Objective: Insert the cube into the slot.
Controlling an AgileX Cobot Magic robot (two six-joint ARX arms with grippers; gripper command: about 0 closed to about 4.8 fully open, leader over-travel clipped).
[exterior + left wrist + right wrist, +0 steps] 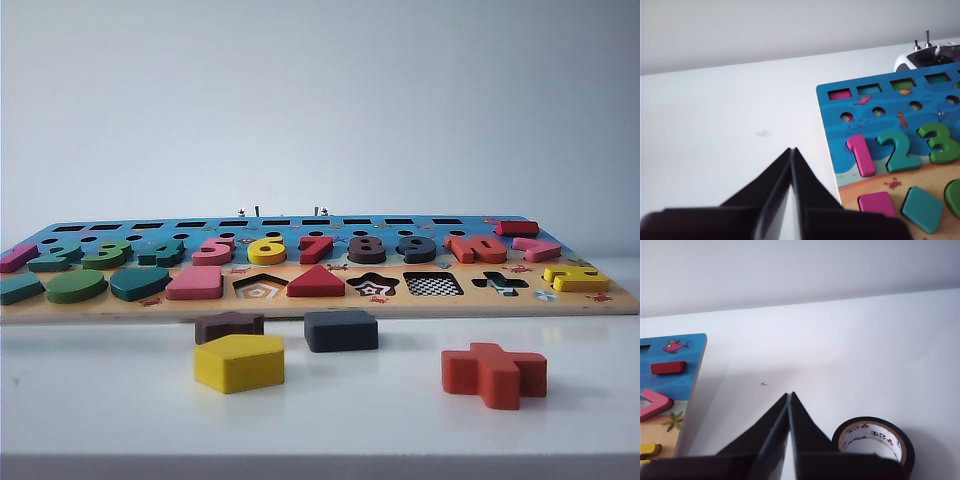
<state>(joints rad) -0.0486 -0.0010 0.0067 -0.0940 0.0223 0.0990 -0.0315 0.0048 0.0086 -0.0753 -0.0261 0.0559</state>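
Observation:
The cube [341, 330], a flat navy block, lies on the white table just in front of the puzzle board [320, 304]. Behind it and a little to the right, the slot [433, 284] shows its checkerboard pattern in the board's front row. Neither arm appears in the exterior view. In the left wrist view my left gripper [791, 149] is shut with its tips together over bare table beside the board's left edge [827, 145]. In the right wrist view my right gripper [790, 394] is shut too, over bare table beside the board's right edge [692, 385]. Neither holds anything.
A yellow pentagon [239, 362], a dark brown star block [229, 325] and an orange-red cross [494, 374] lie loose in front of the board. A roll of black tape [873, 442] sits close to the right gripper. A device with toggle switches [930, 55] stands behind the board.

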